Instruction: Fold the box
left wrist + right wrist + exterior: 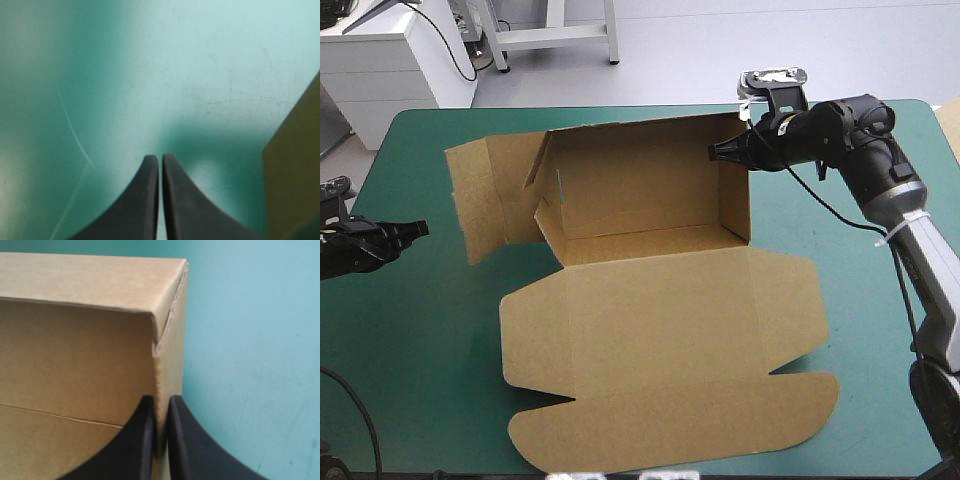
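Cardboard. Judged light, and stiff across any one panel, yet ready to hinge wherever scored. Likely to skid on the smooth cover if shoved low. Best taken by a thin free edge near a corner, one sheet pinched between the fingers. Risked a crushed fluted edge under a hard squeeze.

Lay nearest as the flat lid (670, 370) of the box (645, 290), spread on the teal-green desk (410, 330), with rounded tuck flaps cut along its near edge. Looked matte and brown, ruled by straight crease lines.

Farther in, at the left tool (160, 156), gripped nothing: black fingers (140, 200) pressed together into one point over bare cover. Had only a brown edge of the box ahead and off to its side, apart from the tip.

Beyond the lid, stood as an open tray, with back wall and right side wall (735, 200) raised. Left flap (485, 195) splayed outward, not yet tucked.

Farthest, at the right tool (161, 399), closed narrowly on the top edge of that side wall, close to the far corner. Had the tray's inner face on one side of it and bare cover on the other. Showed a slightly frayed fold at the corner just ahead.
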